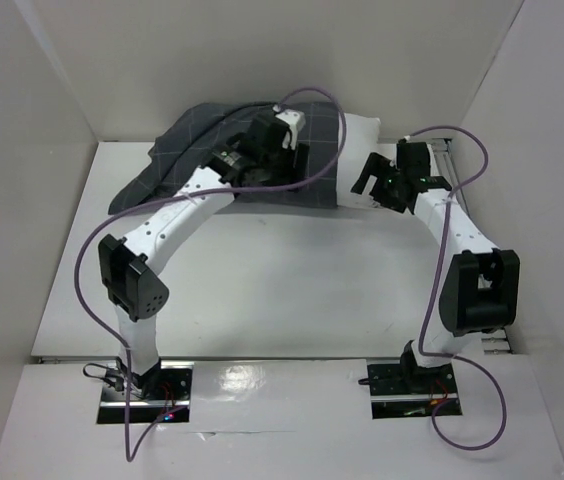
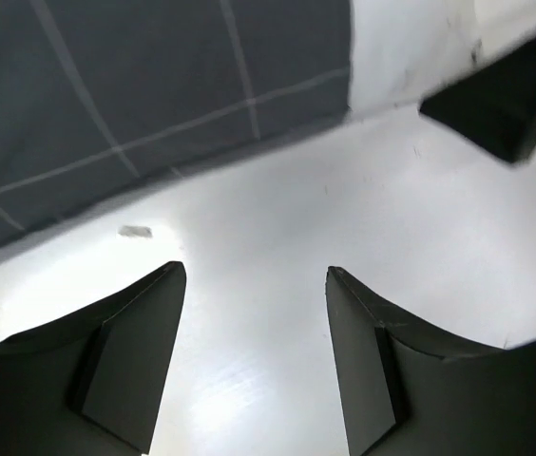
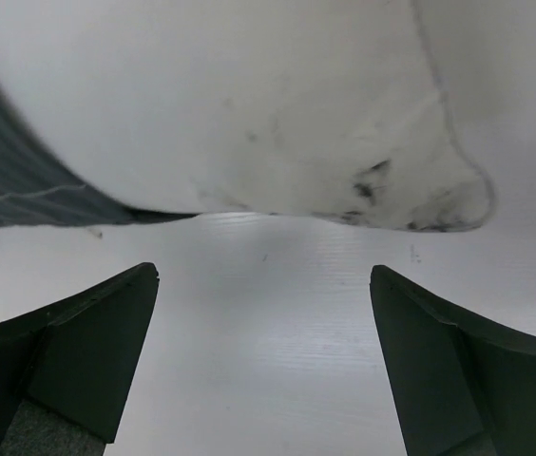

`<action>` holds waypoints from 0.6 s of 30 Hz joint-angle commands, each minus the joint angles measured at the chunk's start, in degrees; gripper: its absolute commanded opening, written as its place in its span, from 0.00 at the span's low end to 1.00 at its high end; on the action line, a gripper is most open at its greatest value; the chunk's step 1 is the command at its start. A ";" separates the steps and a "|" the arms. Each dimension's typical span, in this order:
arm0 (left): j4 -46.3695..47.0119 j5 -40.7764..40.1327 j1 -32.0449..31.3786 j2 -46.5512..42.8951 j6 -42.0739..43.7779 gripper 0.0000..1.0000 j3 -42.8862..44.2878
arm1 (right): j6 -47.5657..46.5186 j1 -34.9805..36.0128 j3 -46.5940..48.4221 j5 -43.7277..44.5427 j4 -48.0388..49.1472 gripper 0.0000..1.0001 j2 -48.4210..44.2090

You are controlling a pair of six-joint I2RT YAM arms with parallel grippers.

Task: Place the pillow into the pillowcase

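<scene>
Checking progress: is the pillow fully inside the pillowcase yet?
Partly in. One white end of the pillow, dark-specked corner included, sticks out of the pillowcase; how deep it sits, cannot tell.

Top view: shows only the right end of the pillow (image 1: 362,130); hides the rest under the pillowcase (image 1: 157,165) and the left arm (image 1: 177,205). Left wrist: crops the pillowcase at top and left; blurs a dark block (image 2: 506,95) cut by the right edge, plus a fleck (image 2: 135,231) on the bench (image 2: 277,218), too small to identify. Right wrist: crops the pillow at the top edge.
</scene>
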 commanded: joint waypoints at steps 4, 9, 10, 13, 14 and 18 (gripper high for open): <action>-1.37 -6.47 -4.26 0.58 0.08 0.74 1.15 | 0.12 -6.09 5.17 0.24 1.14 1.00 1.94; -1.37 -7.00 -4.27 0.06 -0.45 0.72 0.62 | 1.44 -6.80 11.24 -2.04 4.64 1.00 10.12; -1.37 -7.00 -4.27 -0.46 -0.45 0.72 0.62 | 1.44 -6.80 12.38 -5.18 4.65 1.00 12.66; -1.89 -7.53 -4.80 -0.47 -0.45 0.72 1.23 | 3.90 -6.80 14.59 -16.58 8.34 0.40 21.81; -2.59 -8.14 -4.80 -0.47 -0.97 0.74 1.94 | 4.95 -6.02 14.07 -18.81 10.78 0.22 22.70; -5.93 -13.76 -5.32 -0.47 -2.12 0.74 3.96 | 6.19 -2.07 2.66 -17.17 14.06 0.00 12.65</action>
